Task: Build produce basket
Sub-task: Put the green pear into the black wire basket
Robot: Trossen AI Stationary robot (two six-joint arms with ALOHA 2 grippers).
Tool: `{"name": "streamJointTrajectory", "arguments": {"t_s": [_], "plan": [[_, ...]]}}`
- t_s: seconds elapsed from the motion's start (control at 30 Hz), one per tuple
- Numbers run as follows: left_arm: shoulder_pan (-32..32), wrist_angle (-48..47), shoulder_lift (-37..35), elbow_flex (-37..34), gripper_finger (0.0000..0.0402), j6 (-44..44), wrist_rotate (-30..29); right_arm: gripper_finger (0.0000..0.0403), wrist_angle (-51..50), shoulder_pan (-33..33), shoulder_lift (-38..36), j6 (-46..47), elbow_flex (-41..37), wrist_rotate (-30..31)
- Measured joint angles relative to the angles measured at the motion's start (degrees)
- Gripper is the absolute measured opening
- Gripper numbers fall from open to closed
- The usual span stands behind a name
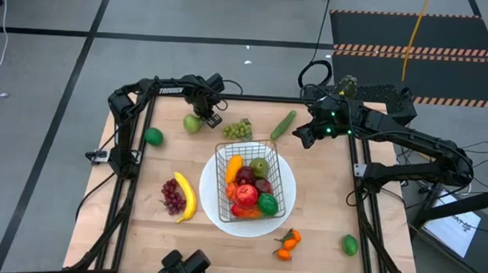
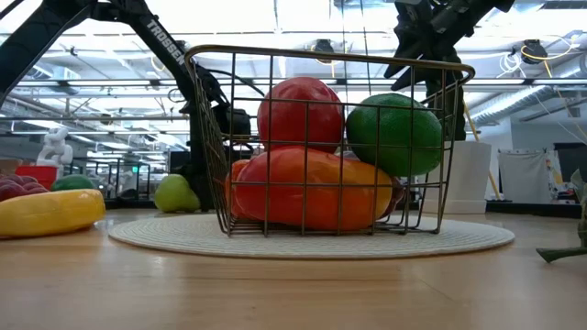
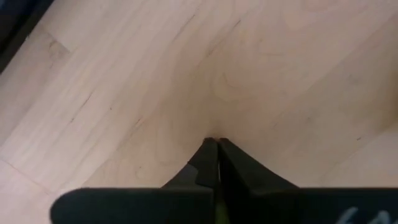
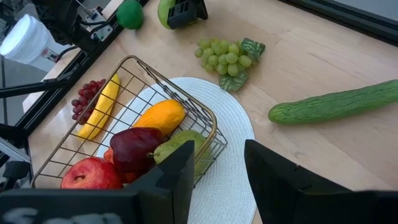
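Right gripper (image 4: pixel 214 171): dark two-finger pincer, fingers spread apart and empty, poised above the far right part of the table, just beyond the plate's rim.
Nearest loose piece: long green toy cucumber (image 1: pixel 283 124), lying flat on the wood just beside this gripper, toward the table's far edge.
Cucumber's long axis: diagonal in the overhead view, one end toward the far right, the other toward the plate; close to crosswise in the right wrist view (image 4: pixel 339 103).
Likely approach: fingers closing across the cucumber's narrow width, probably after a large wrist turn.
Nearer arm: right, clearly; also near, small bunch of green toy grapes (image 1: pixel 238 129) between both arms.
Left gripper (image 3: pixel 216 149): fingers pressed together, empty, tips down near bare wood at the far left, just beside a green toy pear (image 1: pixel 193 123).
Small dark wire-mesh basket (image 1: pixel 281 179): centred on a round white woven plate (image 1: pixel 215 208), already holding red, orange, green and dark red toy pieces.
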Motion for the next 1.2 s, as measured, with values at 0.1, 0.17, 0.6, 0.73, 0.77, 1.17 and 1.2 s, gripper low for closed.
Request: {"name": "streamJointTrajectory", "arguments": {"t_s": [0.1,0.17,0.6,0.73,0.77,1.17,1.2], "plan": [[-0.04,1.02,0.0,0.0,0.0004,0.35,0.17,0.0136,0.0,0.0,0.0,0.0,0.0,0.0],[-0.04,1.37,0.0,0.0,0.0003,0.4,0.22,0.0136,0.0,0.0,0.0,0.0,0.0,0.0],[-0.04,0.87,-6.17,-0.04,0.0,2.07,1.16,0.0136,-0.02,0.0,-0.02,0.09,0.0,0.0],[-0.01,0.89,-8.13,-0.04,0.0,2.04,1.61,0.0136,-0.02,0.0,-0.02,-0.08,0.0,0.04],[0.0,0.89,-8.49,-0.04,0.0,2.05,1.76,0.0136,-0.02,0.0,-0.02,-0.11,0.0,0.1],[0.0,-0.86,-9.11,-0.04,0.0,3.36,2.97,0.0136,-0.04,0.0,-0.02,-0.38,-0.02,0.22],[0.0,-1.2,-9.11,-0.04,0.0,3.41,3.21,0.0136,0.1,0.0,-0.01,-0.05,-0.02,0.3]]}}
